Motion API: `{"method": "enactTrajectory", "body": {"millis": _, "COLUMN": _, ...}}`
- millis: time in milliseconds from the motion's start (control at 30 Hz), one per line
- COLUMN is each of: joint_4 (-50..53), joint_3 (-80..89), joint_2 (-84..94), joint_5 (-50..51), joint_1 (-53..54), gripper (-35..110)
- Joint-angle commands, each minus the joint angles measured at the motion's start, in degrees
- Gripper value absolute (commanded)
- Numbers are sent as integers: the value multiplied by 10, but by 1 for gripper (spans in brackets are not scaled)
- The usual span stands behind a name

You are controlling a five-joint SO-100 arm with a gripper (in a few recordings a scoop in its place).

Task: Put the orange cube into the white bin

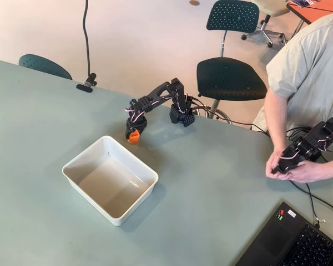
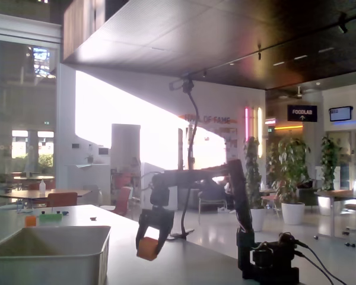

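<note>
Pinching the orange cube (image 1: 134, 137), the tool (image 1: 134, 135) points down just beyond the far corner of the white bin (image 1: 76, 159) on the tabletop (image 1: 222, 183). Seen from overhead the cube looks grounded; the fixed view shows the cube (image 2: 146, 248) lifted, right of the bin (image 2: 101, 249).

Orange cube (image 1: 134, 137): small, bright, plain-faced, pinched between the black end effector (image 1: 134, 134) fingers. In the fixed view (image 2: 147, 248), raised clear of the surface, tilted a little. In the overhead view, just beyond the far rim of the white bin, outside it.

White bin (image 1: 110, 178): shallow, rectangular, rounded corners, rolled rim, smooth greyish-white inside. Upright on the grey-green surface (image 1: 222, 188), set at an angle to the picture's edges. Low at lower left in the fixed view (image 2: 47, 256).
</note>
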Motion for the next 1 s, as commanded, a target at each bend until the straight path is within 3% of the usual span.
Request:
{"method": "enactTrajectory", "body": {"millis": 0, "joint_4": 2, "joint_3": -33, "joint_2": 62, "joint_5": 3, "joint_1": 22, "gripper": 28}}
{"method": "enactTrajectory", "body": {"millis": 333, "joint_4": 0, "joint_3": -149, "joint_2": 184, "joint_5": -9, "joint_1": 93, "gripper": 28}}
{"method": "enactTrajectory", "body": {"millis": 733, "joint_4": -32, "joint_3": -371, "joint_2": 33, "joint_5": -27, "joint_1": -155, "gripper": 28}}
{"method": "enactTrajectory", "body": {"millis": 967, "joint_4": -124, "joint_3": -417, "joint_2": -108, "joint_5": -26, "joint_1": -207, "gripper": 28}}
